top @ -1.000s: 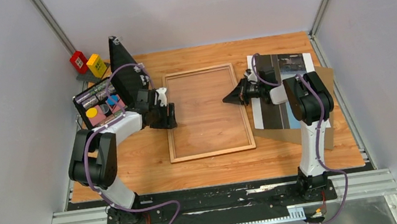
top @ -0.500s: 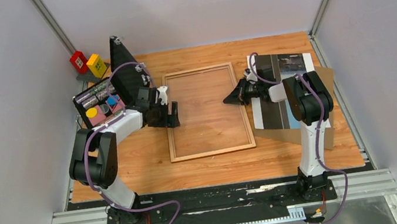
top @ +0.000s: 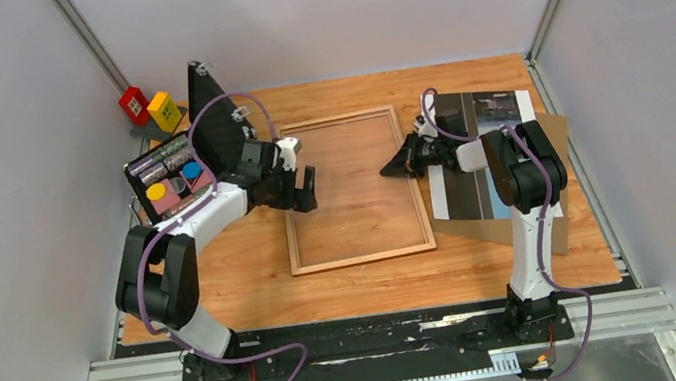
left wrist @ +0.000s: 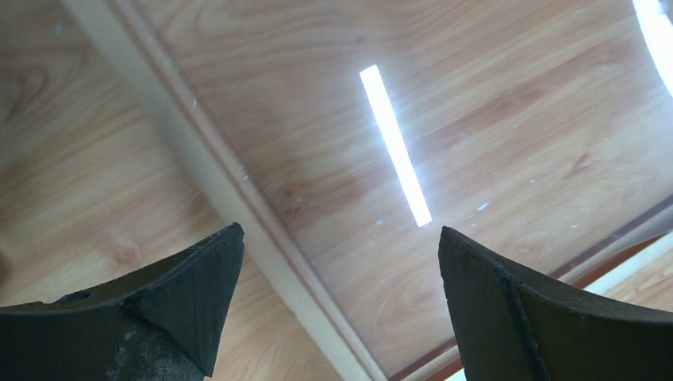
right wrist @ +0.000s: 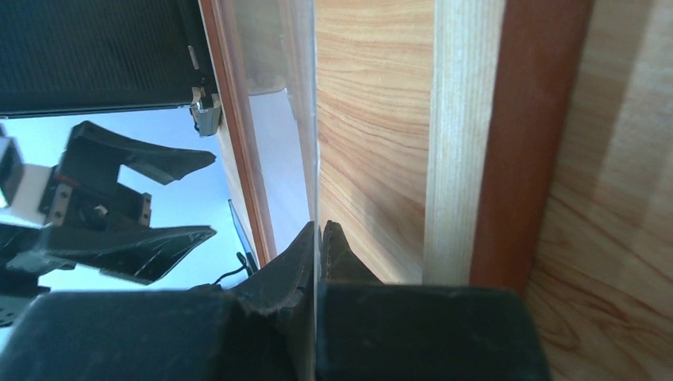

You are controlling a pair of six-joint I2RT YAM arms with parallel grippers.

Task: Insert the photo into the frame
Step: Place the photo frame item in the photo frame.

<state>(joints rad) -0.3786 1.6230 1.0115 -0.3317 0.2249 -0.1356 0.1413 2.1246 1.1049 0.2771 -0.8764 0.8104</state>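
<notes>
1. Top external view: both arms rise from the near edge of the wooden table (top: 369,287).
2. The frame (top: 362,260) lies flat in the middle of the table, pale side up, with its clear pane inside the rails.
3. The left gripper (top: 306,189) hangs over the frame's left rail with its jaws spread wide and nothing between them. The left wrist view shows the rail and pane below the parted fingers.
4. The right gripper (top: 389,171) is at the inner side of the frame's right rail, fingers closed. In the right wrist view the tips meet at the pane's edge. Whether they pinch the pane cannot be told.
5. The photo (top: 461,197) lies flat to the right of the frame, outside it, on a brown board (top: 553,133) and partly under the right arm.
6. At the far left stands an open black case (top: 212,118), with a red box (top: 134,105) and a yellow box (top: 164,110) beyond it.
</notes>
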